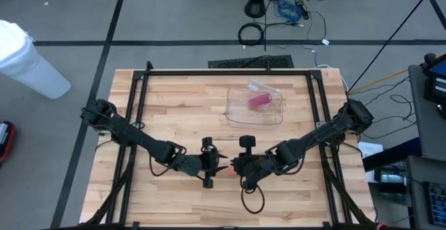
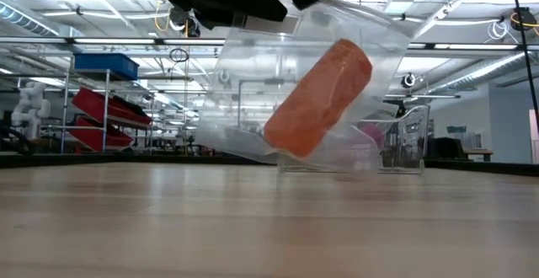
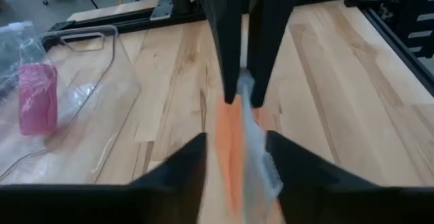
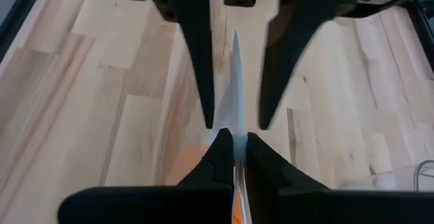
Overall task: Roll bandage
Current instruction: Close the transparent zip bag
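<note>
Grey floor [image 1: 174,21], blue-topped shelving [image 2: 105,101], ceiling lights

Two dark jointed arms [image 1: 139,138], tapered black fingers [image 4: 196,54]

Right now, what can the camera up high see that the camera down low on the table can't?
Only the high view shows both whole arms meeting near the table's front edge, the left hand and right hand, plus a white bin on the floor.

Only the low view shows the orange bandage roll clearly, tilted inside a clear plastic bag hanging above the table, and the room's shelves behind.

Both show the wooden table and dark parts of the hands.
</note>
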Controlling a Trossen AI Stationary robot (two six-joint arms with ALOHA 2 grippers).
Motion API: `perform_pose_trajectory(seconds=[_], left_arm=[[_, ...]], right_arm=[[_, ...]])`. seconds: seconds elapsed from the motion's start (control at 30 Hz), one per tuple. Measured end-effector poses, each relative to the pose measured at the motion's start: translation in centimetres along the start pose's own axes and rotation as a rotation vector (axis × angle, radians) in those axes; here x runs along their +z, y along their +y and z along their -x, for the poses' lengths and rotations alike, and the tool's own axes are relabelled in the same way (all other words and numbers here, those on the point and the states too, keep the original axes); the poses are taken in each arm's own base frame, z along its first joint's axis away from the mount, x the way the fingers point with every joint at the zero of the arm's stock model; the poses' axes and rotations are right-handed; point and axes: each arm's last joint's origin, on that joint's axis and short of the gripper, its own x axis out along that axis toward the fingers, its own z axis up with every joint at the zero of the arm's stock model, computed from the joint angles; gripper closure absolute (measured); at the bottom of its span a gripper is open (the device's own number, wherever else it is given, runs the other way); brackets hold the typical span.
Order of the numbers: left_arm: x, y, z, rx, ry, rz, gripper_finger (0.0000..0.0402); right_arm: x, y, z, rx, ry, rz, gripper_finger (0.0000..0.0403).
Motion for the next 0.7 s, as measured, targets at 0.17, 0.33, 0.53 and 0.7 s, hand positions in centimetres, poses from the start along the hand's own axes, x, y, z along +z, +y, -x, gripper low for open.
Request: perform_pose_trajectory(seconds=[0.17,0.33,0.53,0.7], left_arm=[[0.1,0.0,0.0,-0.001,-0.012,-0.018,0.0369],[0.2,-0.4,0.2,-0.01,-0.021,-0.039,0.0397],[0.2,-0.9,0.4,-0.015,-0.031,-0.045,0.04],[0.1,-1.2,0.6,-0.011,-0.028,-0.051,0.04]], right_arm=[[-0.2,-0.1,0.0,0.0,0.025,0.008,0.0401],[-0.6,-0.1,0.0,-0.004,0.066,-0.01,0.0401],[-1.0,-0.2,0.2,0.005,0.111,-0.012,0.0401],[-1.1,0.0,0.2,0.071,0.138,-0.046,0.0401]])
